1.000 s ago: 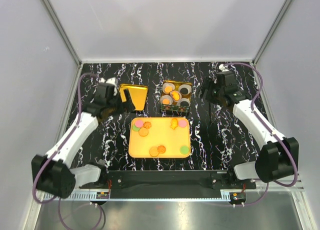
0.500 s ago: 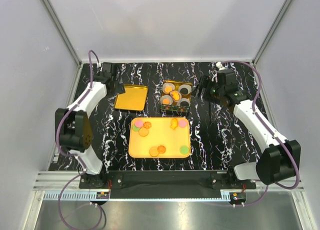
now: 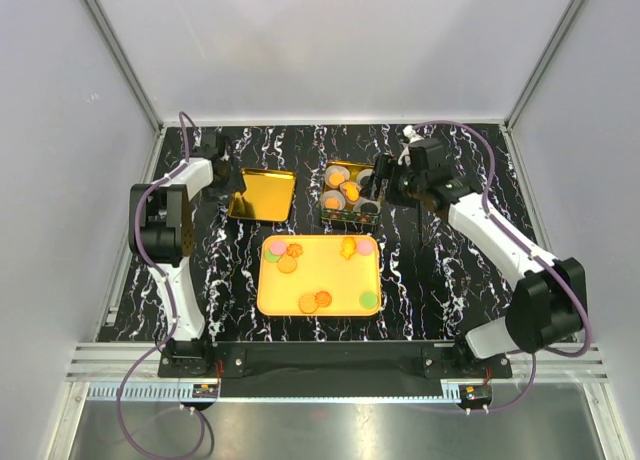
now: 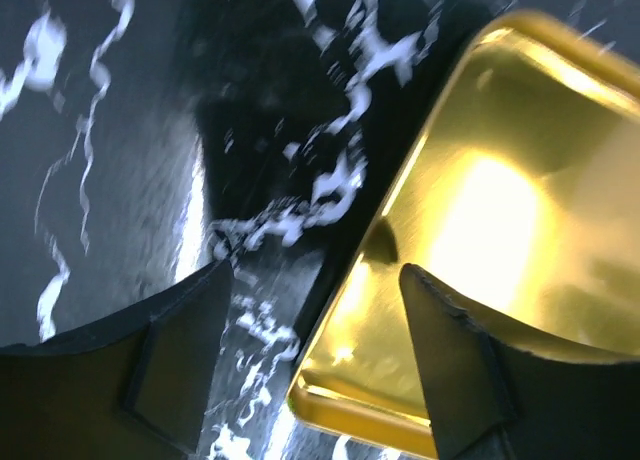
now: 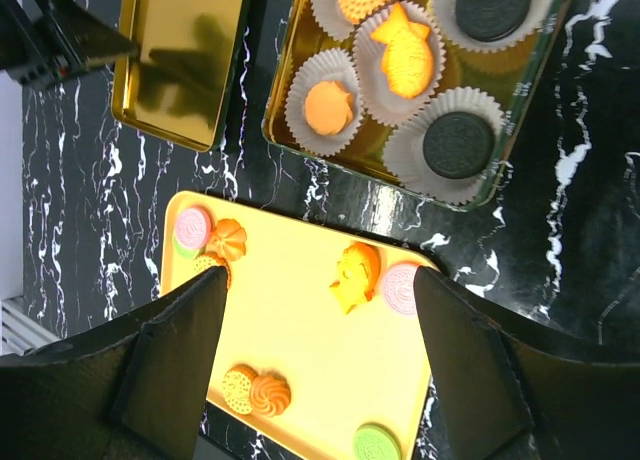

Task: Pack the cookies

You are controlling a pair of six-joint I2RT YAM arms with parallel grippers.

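Observation:
Several cookies (image 3: 287, 263) lie loose on the yellow tray (image 3: 320, 282): orange, pink and green ones. More cookies (image 5: 405, 65), orange and black, sit in white paper cups inside the gold tin (image 5: 285, 80). My right gripper (image 5: 320, 275) is open and empty, hovering by the tin's right side (image 3: 378, 183), and its view looks down on the tray. My left gripper (image 4: 315, 268) is open at the left edge of the gold lid (image 4: 480, 210). One finger is over the lid, the other over the table, and the lid's edge lies between them, untouched.
The black marbled table (image 3: 430, 270) has metal-framed walls on its left, right and far sides. The lid (image 3: 262, 193) lies left of the tin (image 3: 352, 192), and both are behind the tray. The left arm (image 3: 160, 220) stands folded along the left edge.
My left arm has swung back and folded, bringing its gripper to the lid's left edge with the jaws narrowing. My right gripper has moved left to the tin.

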